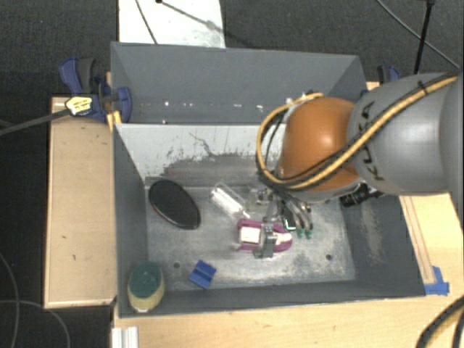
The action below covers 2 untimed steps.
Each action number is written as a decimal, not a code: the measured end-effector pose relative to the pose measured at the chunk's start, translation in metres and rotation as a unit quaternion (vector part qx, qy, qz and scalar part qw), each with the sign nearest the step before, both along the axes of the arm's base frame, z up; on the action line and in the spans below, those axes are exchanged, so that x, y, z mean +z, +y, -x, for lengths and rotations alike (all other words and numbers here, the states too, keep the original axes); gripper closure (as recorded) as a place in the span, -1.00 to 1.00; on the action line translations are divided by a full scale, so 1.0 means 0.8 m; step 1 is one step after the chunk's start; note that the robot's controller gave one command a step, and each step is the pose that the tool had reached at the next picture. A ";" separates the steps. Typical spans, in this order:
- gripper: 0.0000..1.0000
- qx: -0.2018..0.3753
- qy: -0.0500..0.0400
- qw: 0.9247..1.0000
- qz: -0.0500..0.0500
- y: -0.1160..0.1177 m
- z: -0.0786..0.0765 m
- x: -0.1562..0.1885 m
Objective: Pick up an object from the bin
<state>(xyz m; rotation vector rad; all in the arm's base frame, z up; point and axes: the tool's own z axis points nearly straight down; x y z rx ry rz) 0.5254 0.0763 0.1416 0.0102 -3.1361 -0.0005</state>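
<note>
My gripper (267, 245) reaches down near the middle of the bin floor, its dark fingers standing on a magenta and white object (251, 235). The fingers sit right at that object's middle, with the magenta showing on both sides of them. A clear plastic piece (228, 199) lies just up and left of the gripper. A small green-tipped part of my own tool hangs close to its right, partly under the wrist.
A black oval disc (174, 204) lies at the left of the floor. A blue block (202, 273) sits near the front wall, and a round yellow-green sponge (146, 286) fills the front left corner. The orange cover and cables hang over the bin's right middle.
</note>
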 end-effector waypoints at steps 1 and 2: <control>-1.00 -0.055 -0.002 0.999 0.001 -0.032 0.007 -0.092; 1.00 -0.056 -0.004 0.998 0.000 -0.031 0.006 -0.089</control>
